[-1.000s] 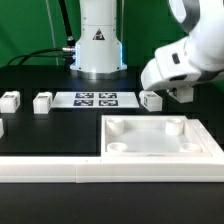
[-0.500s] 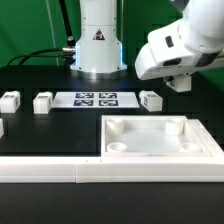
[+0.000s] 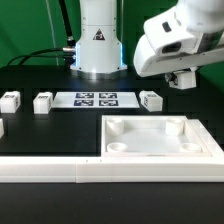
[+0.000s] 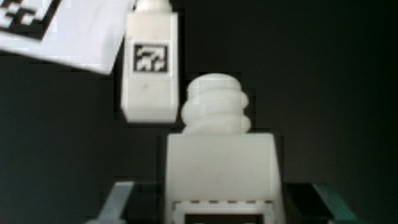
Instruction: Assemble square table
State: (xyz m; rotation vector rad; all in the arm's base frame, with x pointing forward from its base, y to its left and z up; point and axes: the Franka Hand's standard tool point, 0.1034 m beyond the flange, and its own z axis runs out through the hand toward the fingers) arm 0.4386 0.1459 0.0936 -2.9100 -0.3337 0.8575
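The square table top (image 3: 160, 135) is a white slab with round corner sockets, lying at the front on the exterior view's right. My gripper (image 3: 182, 78) hangs in the air above and behind it. In the wrist view my gripper (image 4: 222, 205) is shut on a white table leg (image 4: 222, 150), whose threaded tip points away from the camera. In the exterior view that leg is hard to make out. Another leg (image 3: 150, 99) lies on the table beside the marker board (image 3: 95, 99). It also shows in the wrist view (image 4: 151, 60) with its tag.
Two more legs (image 3: 10, 100) (image 3: 42, 102) lie on the exterior view's left. A white piece (image 3: 2, 127) is cut off by that edge. The long white border wall (image 3: 90, 172) runs along the front. The robot base (image 3: 97, 45) stands at the back.
The arm has risen from table height beside the leg on the exterior view's right and now hangs well above it. The parts on the table have not moved.
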